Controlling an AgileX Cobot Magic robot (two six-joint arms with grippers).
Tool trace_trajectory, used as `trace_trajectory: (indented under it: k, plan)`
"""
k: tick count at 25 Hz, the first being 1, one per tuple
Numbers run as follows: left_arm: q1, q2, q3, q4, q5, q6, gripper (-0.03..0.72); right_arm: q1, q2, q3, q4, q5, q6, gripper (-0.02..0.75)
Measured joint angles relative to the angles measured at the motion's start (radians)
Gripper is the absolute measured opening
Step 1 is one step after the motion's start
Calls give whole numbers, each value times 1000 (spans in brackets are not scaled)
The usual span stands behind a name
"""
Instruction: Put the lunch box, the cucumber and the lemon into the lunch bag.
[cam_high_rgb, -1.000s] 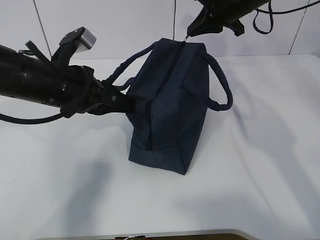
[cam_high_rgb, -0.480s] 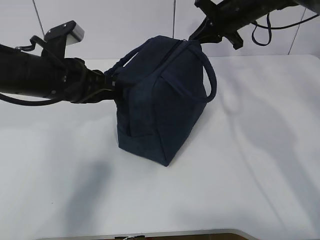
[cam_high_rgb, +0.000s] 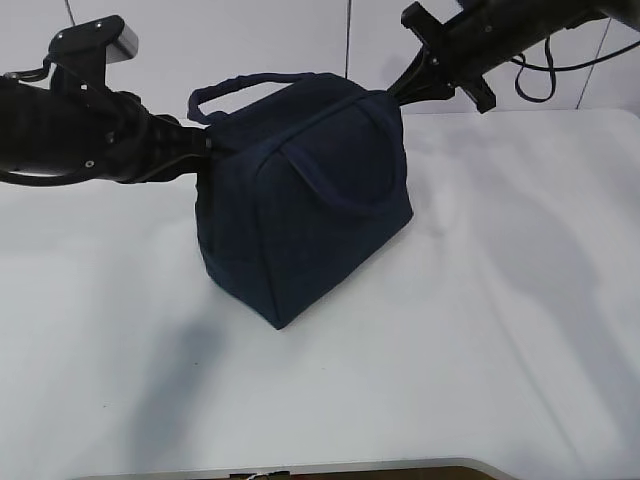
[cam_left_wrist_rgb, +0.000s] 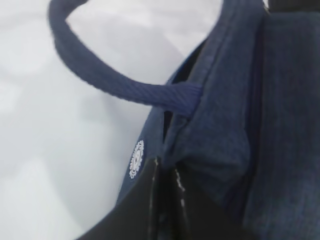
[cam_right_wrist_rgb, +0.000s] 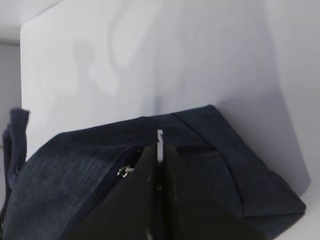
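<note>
Exterior view: the white surface (cam_high_rgb: 480, 330) carries the lunch bag (cam_high_rgb: 300, 210), which stands upright near the centre, base down. Its long axis runs diagonally, from the near-left corner toward the far right. One narrow end panel faces the camera at lower left; the opposite end points toward the back right. The top edge runs to the far right, where the right gripper (cam_high_rgb: 395, 92) meets it. One looped handle (cam_high_rgb: 250, 88) arches above the top edge; the second handle (cam_high_rgb: 330, 180) hangs flat against the near side panel.

The left gripper (cam_high_rgb: 205, 143) contacts the bag's upper left end. In the left wrist view, its fingers (cam_left_wrist_rgb: 150, 200) are pressed together on a fold of the bag's fabric beside the handle root.

In the right wrist view, the right gripper's fingers (cam_right_wrist_rgb: 172, 200) are closed on a thin silver tab (cam_right_wrist_rgb: 159, 145) above the bag's top. A small silver zipper piece (cam_right_wrist_rgb: 125, 171) lies just left of them on the zipper line.
</note>
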Motion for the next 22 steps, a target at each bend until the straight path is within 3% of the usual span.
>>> trace_trajectory:
  k: [5, 12, 22]
  plan:
    - [0, -11, -2, -4, -55, 0, -9, -22, 0, 0, 31, 43, -4, 5]
    - [0, -11, -55, -4, -74, 0, -9, -31, 0, 0, 181, 45, -4, 5]
    - [0, -11, -75, -2, -83, 0, -9, -31, 2, 0, 199, 45, 15, 5]
